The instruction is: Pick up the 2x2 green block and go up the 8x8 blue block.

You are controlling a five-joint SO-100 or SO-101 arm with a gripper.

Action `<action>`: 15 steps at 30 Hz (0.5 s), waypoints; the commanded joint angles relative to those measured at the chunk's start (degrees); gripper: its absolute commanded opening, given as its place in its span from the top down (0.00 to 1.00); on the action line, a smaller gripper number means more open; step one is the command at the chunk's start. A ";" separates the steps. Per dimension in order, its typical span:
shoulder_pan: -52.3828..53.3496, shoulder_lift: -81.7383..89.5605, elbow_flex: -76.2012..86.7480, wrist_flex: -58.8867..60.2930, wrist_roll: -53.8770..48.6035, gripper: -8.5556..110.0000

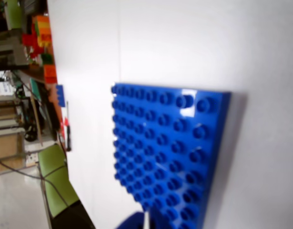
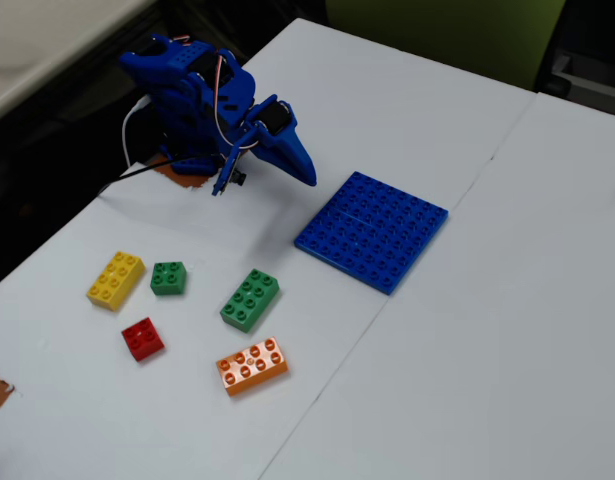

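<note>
Glossy plastic 8x8 blue block; table seemingly matt.

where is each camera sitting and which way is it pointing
Wrist view: rides on the arm, looking down at a slant over the blue plate and white table toward clutter past the table's edge; only a blue sliver of the end effector shows at the bottom edge.
Fixed view: stands high off the table, looking down at the folded blue arm, its end effector, the small green block and other bricks.
Shared: the blue plate and the table.

no readable text, labels, numbers or signs anywhere
</note>
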 commanded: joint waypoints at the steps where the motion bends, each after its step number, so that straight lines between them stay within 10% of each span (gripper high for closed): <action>1: 0.09 2.46 2.29 0.00 0.26 0.93; 11: -1.14 2.64 2.29 0.00 -1.93 0.93; 15: -0.44 2.64 2.37 -5.98 -38.06 0.93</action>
